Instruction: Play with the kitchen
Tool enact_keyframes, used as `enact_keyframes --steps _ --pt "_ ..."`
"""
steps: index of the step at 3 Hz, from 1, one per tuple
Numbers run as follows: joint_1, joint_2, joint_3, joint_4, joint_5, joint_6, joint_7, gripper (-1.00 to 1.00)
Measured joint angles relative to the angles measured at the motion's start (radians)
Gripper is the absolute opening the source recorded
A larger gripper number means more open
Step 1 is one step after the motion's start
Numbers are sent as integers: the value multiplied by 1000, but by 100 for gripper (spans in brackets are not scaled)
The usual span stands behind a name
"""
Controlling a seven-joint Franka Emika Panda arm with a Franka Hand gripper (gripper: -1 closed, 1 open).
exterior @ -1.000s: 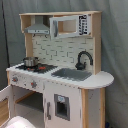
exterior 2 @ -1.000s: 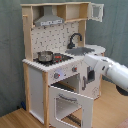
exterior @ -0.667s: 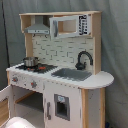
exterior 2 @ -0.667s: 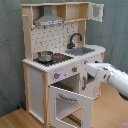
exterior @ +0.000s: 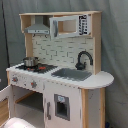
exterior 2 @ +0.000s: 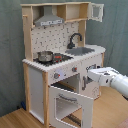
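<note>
The kitchen (exterior: 60, 75) (exterior 2: 60, 50) is a tall white and light-wood toy unit with a black faucet (exterior: 84, 59) (exterior 2: 75, 39), a grey sink (exterior: 70, 74) and a range hood (exterior: 36, 27). A small metal pot (exterior: 30, 61) (exterior 2: 45, 55) sits on the hob. In the second exterior view the oven door (exterior 2: 70, 105) hangs open at the front and the microwave cabinet door (exterior 2: 97, 11) stands open at the top right. My white arm reaches in from the second exterior view's right, and the gripper (exterior 2: 90, 75) is well out from the kitchen's front, in that view well above and to the right of the open oven door.
A dark grey curtain hangs behind the kitchen in both exterior views. The floor (exterior 2: 15, 117) is light wood. A white cabinet door (exterior: 61, 106) with a grey panel is shut under the sink. A pale shape (exterior: 15, 122) lies at the first exterior view's bottom left.
In the second exterior view my arm has dropped a little, staying well out from the kitchen's front. The kitchen and its doors have not moved.
</note>
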Motion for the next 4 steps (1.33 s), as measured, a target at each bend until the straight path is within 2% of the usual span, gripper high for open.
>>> enact_keyframes --steps 2,4 --pt "46 9 -28 -156 -1 114 -62 100" --pt "26 19 -70 -285 -1 255 -144 100"
